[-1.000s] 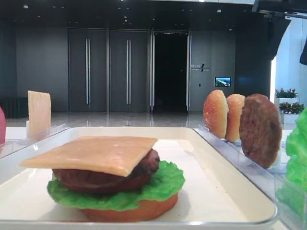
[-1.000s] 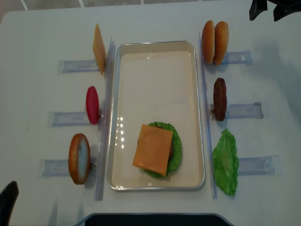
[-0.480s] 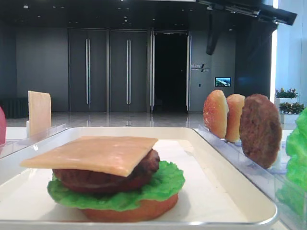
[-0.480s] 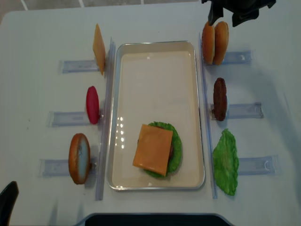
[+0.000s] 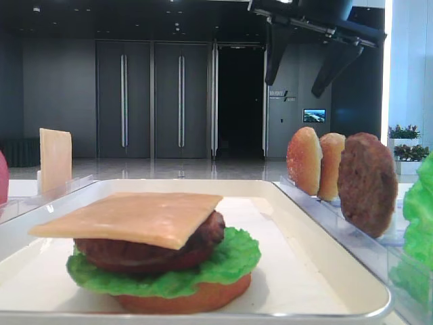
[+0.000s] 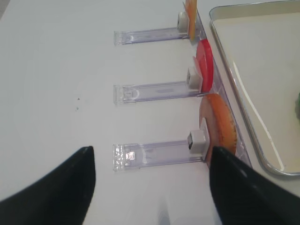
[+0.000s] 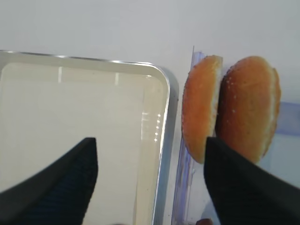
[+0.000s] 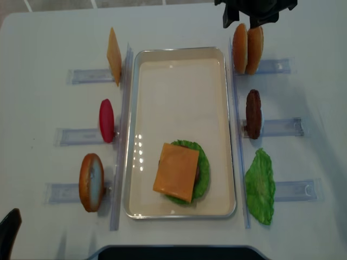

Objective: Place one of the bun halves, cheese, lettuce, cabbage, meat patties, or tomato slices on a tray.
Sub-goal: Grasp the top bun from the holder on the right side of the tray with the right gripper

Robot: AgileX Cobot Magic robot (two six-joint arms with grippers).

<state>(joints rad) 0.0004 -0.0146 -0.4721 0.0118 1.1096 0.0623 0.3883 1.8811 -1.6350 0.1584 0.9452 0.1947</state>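
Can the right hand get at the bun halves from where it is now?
Probably yes. The right hand is open above the bun halves, which stand upright together in their rack at the tray's far right corner. Nothing sits between them; the nearer half may be easier to take.

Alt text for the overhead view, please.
A white tray holds a stack of bottom bun, lettuce, patty and cheese. Spare ingredients stand in clear racks on both sides, and the open right gripper hovers above two bun tops.
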